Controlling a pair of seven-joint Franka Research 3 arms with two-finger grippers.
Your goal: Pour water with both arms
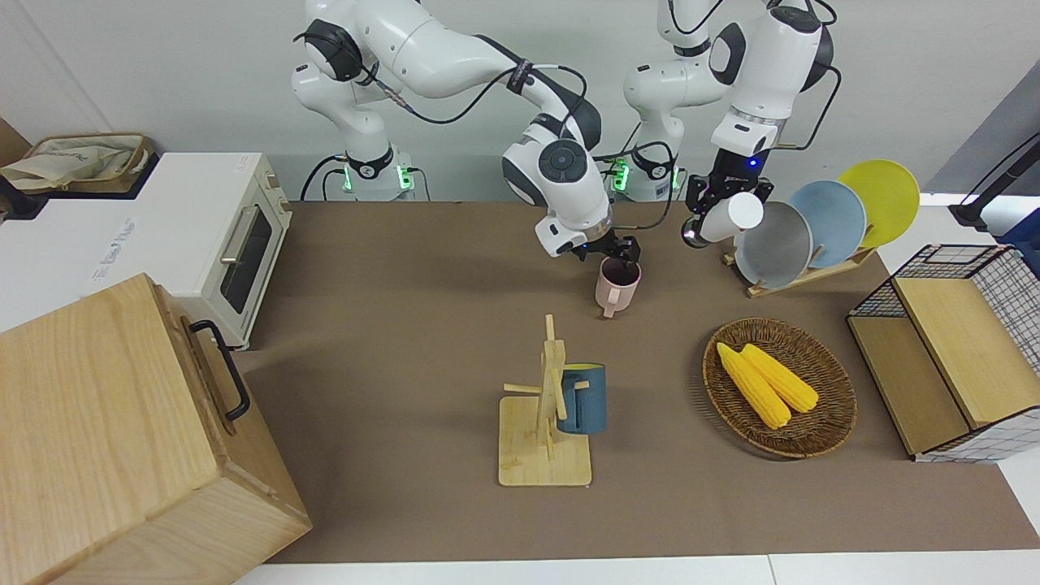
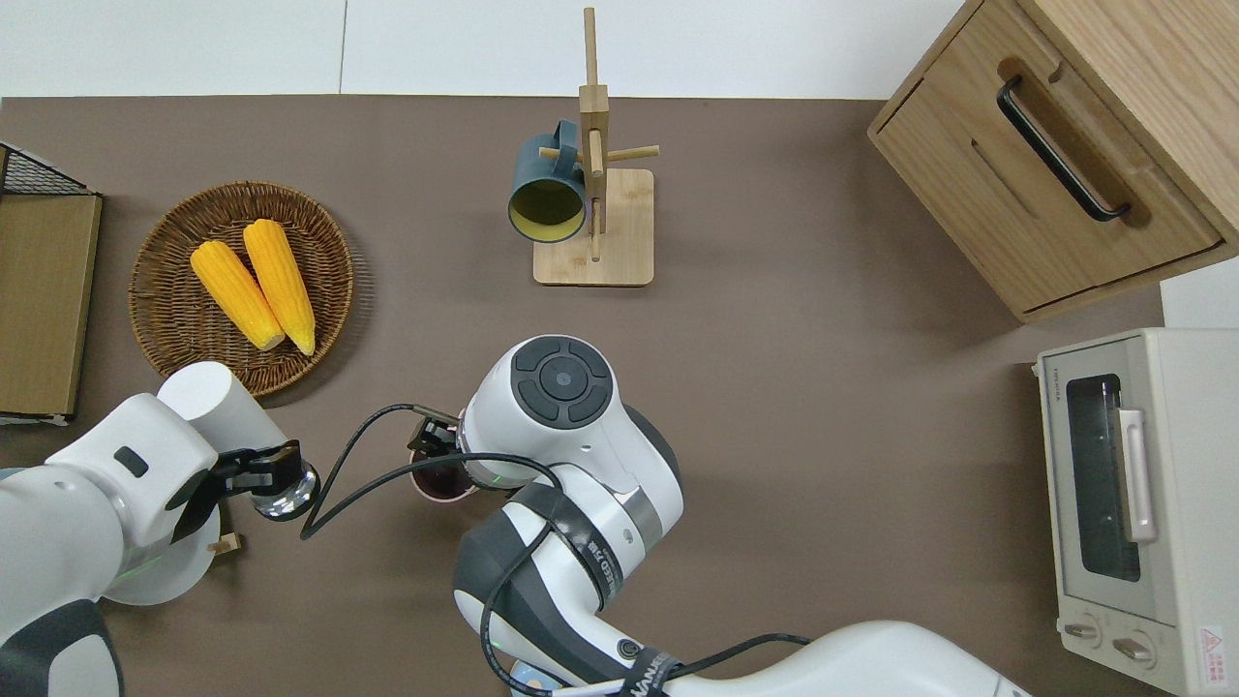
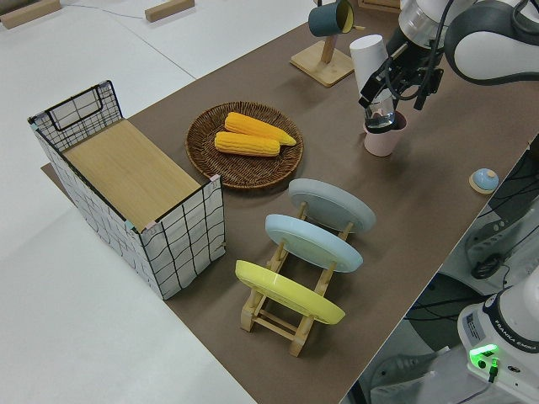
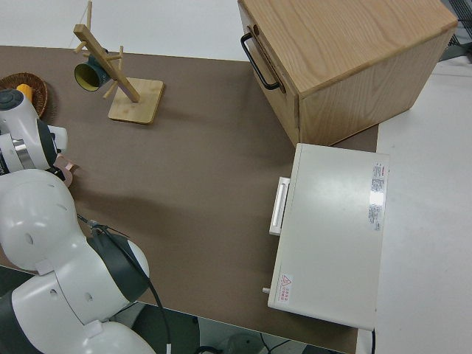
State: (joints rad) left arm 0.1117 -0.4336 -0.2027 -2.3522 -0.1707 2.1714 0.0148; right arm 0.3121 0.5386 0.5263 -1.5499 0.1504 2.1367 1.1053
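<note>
Landmark: the pink ceramic mug (image 1: pixel 616 284) with a side handle, standing upright on the brown tabletop (image 1: pixel 406 325).

Right gripper (image 1: pixel 611 248): at the mug's rim, fingers opening wide, releasing the mug. The overhead view hides the contact under the wrist, so the exact finger position cannot be told.

Left gripper (image 1: pixel 717 210): in the air, holding a white cylindrical bottle with a shiny metal end (image 2: pixel 237 431). Fingers closed around the bottle near the metal end. Bottle is tilted, metal end lower and pointing toward the mug. In the overhead view it is over bare tabletop beside the mug, toward the left arm's end, not yet over the mug mouth.

Handling judgement:
- Mug: rigid, glazed, likely slippery and chip-prone; a rim pinch is enough to steady it but not for hard side loads.
- Bottle: stiff, smooth-walled; probably heavier at the metal end if filled. The grip near the metal end gives good control of tilt; slip along the smooth wall is the risk.

Whether the bottle mouth is open cannot be told. No water visible.
</note>
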